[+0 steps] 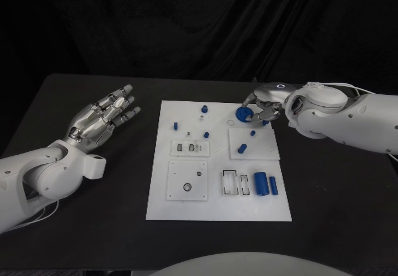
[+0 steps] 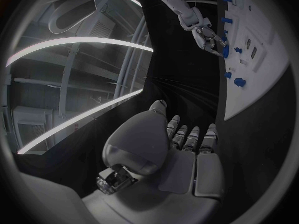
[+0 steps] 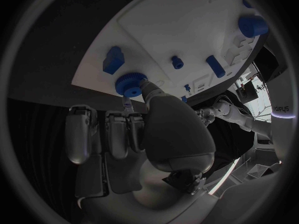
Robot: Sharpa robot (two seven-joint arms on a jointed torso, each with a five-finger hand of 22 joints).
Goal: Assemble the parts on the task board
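Right hand (image 1: 264, 107) sits over the far right corner of the task board (image 1: 217, 207), thumb and fingers pinching a blue toothed gear (image 1: 245, 113); in the right wrist view the gear (image 3: 130, 84) is round with a ridged rim, held just above the white plate near its far edge. Left hand (image 1: 103, 118) hovers over bare black table (image 1: 99, 230) to the left of the board, fingers spread and holding nothing; a strip of open table separates it from the board's left edge. Board is a flat matte white rectangle carrying raised square plates with slots and holes. Small blue pegs (image 1: 204, 107) stand at its far end, two pegs (image 1: 242, 148) on the right square plate. Two smooth blue cylinders (image 1: 260, 184) lie side by side near the right edge, beside clear slotted recesses.
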